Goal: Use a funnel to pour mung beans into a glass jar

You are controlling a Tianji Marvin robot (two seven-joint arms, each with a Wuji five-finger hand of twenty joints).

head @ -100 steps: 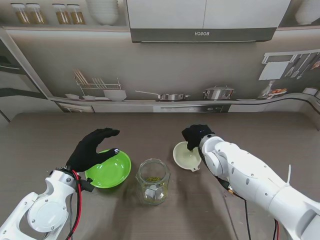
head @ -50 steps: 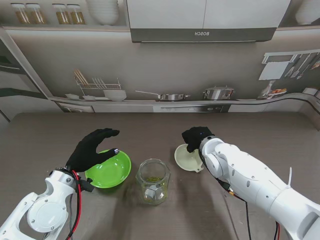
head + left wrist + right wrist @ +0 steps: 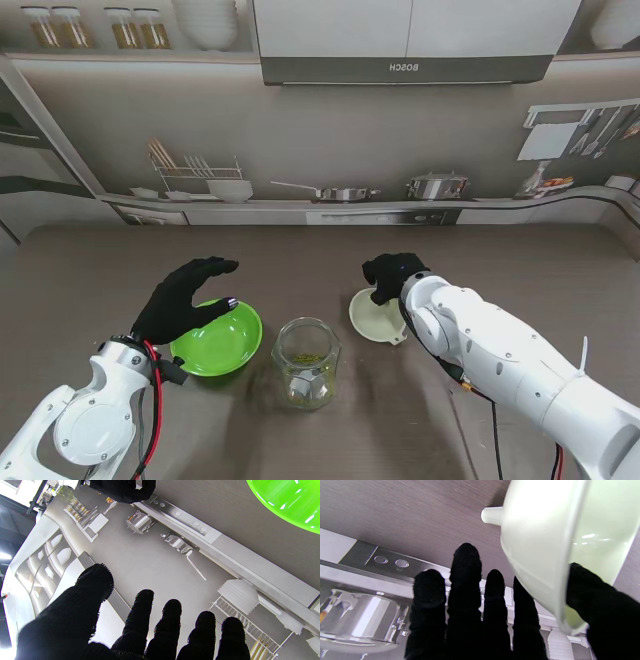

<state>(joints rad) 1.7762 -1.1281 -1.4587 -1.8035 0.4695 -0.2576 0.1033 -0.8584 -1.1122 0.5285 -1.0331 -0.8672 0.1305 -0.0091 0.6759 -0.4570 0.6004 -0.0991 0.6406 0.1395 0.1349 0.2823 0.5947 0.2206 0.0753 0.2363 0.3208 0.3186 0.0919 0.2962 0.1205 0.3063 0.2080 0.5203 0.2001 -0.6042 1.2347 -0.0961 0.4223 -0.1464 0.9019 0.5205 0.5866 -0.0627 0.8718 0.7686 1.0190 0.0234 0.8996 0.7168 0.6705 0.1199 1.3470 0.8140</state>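
The glass jar (image 3: 305, 362) stands near the middle of the dark wood-grain desk (image 3: 100, 280), a few mung beans (image 3: 306, 358) inside. Just to its left sits the green bowl (image 3: 220, 340), with the left robot hand (image 3: 185, 297) hovering over its rim, fingers spread and holding nothing. To the jar's right, the right robot hand (image 3: 392, 274) is letting go of the rim of the pale funnel (image 3: 375, 315), thumb inside the cone. Behind the desk runs a printed kitchen backdrop (image 3: 330, 120) of pots and shelves.
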